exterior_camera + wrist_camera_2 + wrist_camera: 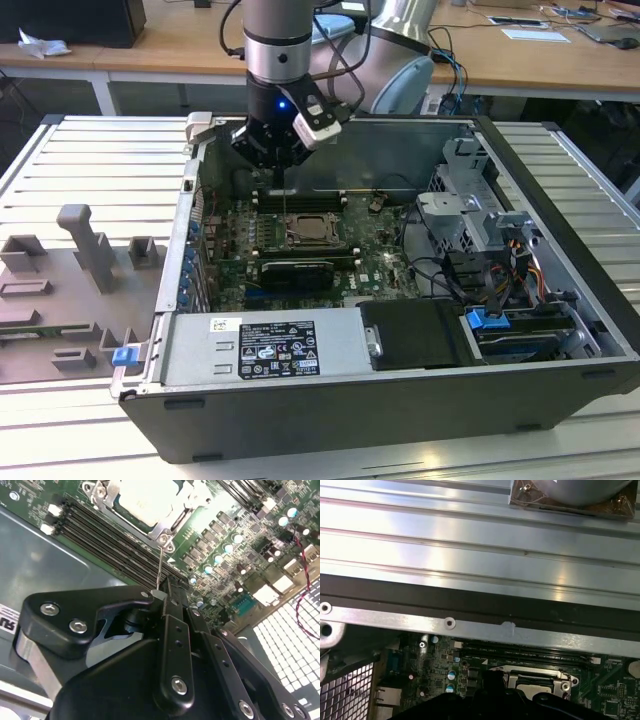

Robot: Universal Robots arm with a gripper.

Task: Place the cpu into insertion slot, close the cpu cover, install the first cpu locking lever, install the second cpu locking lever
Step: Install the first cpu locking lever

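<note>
Second wrist view: gripper [161, 594] clamped on thin wire locking lever [160, 565] rising at cpu cover [166, 529] corner, cpu [145, 500] seated under cover. Judgmt: swing slow, firm grip, wire prob springy

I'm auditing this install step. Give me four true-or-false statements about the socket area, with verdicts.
1. The cpu sits in its socket. True.
2. The cpu cover stands raised. False: it lies flat around the cpu.
3. The tool is shut on a thin wire locking lever. True.
4. The computer case is closed up. False: its side is open, showing the motherboard.
</note>
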